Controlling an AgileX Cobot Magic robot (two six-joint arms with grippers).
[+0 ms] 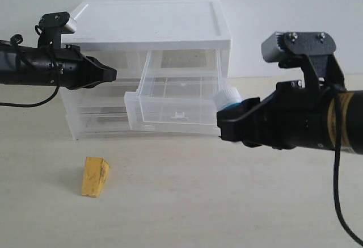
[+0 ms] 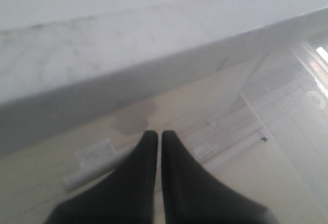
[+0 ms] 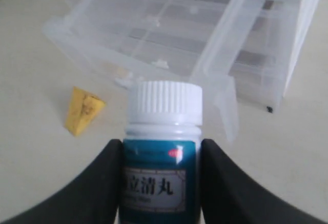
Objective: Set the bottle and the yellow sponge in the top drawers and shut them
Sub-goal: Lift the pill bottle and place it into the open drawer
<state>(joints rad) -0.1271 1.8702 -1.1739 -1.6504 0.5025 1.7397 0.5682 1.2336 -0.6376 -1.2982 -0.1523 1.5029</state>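
Grips the bottle [image 3: 163,131] upright in the right gripper [image 3: 161,144], fingers spread wide against its sides, at the right of the exterior view just beside the pulled-out right top drawer [image 1: 173,109]. Bears dark Chinese characters, seemingly 立清丸, on the pale panel of the teal label [image 3: 148,155]. Shows the left gripper [image 2: 159,138] pressed shut on nothing at upper left, before the cabinet [image 1: 153,26]. Finds the yellow sponge [image 1: 95,177] on the table [image 1: 227,202] at lower left.

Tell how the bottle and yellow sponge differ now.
The bottle is clamped in the right gripper, off the table; the yellow sponge lies loose on it. The bottle is white with a teal label; the sponge is a mustard wedge. Neither is in the open drawer.
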